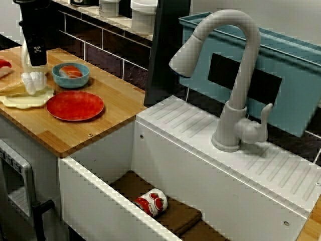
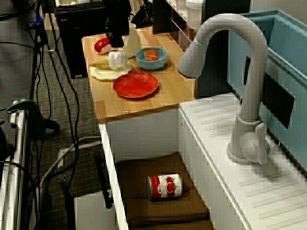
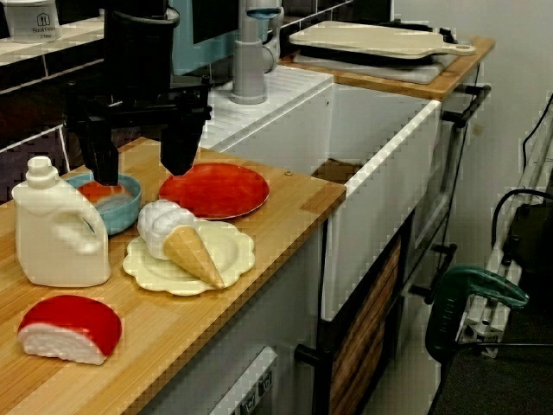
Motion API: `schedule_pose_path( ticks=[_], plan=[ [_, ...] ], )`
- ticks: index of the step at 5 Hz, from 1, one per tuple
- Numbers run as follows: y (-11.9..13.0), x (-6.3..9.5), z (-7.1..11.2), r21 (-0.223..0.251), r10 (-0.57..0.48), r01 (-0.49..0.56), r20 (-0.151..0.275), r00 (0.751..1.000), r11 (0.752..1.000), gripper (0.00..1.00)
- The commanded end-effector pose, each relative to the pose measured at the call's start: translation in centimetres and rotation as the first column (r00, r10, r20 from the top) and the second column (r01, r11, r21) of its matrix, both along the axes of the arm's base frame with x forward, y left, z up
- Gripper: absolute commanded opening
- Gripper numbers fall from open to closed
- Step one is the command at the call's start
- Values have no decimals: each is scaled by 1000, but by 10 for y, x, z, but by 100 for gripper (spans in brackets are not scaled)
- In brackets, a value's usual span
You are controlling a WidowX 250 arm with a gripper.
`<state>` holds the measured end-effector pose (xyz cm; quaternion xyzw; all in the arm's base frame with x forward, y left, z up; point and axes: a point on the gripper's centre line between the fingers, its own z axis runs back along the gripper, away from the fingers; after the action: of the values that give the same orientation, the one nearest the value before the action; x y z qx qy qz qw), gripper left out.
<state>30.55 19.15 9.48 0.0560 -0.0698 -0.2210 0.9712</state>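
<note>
The black two-fingered gripper [image 3: 140, 171] points straight down from an upright arm, its fingers [image 3: 179, 151] spread wide with nothing between them. In the view along the counter, it hangs clear above the toy ice cream cone with a white scoop [image 3: 177, 238]. The cone lies on its side on a pale yellow scalloped plate [image 3: 229, 248]. Close by stand a blue bowl [image 3: 121, 214], a flat red plate [image 3: 216, 190] and a white plastic jug [image 3: 56, 229], all on the wooden counter [image 3: 289, 206].

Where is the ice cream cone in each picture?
Faucet close-up view: ice cream cone, far left edge.
View along the sink: top, left of centre.
Countertop view: lower left of centre.
Shared landmark: the red plate beside it.
</note>
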Motion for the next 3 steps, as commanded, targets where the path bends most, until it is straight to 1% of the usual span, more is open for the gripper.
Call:
schedule_pose_path(
  ticks=[1, 2, 3],
  plan=[
    [7, -6, 19, 43, -28, 28, 15, 999, 999, 100],
    [11, -13, 20, 46, -46, 46, 6, 999, 998, 100],
    [21, -21, 20, 52, -24, 24, 13, 1000, 998, 100]
  ],
)
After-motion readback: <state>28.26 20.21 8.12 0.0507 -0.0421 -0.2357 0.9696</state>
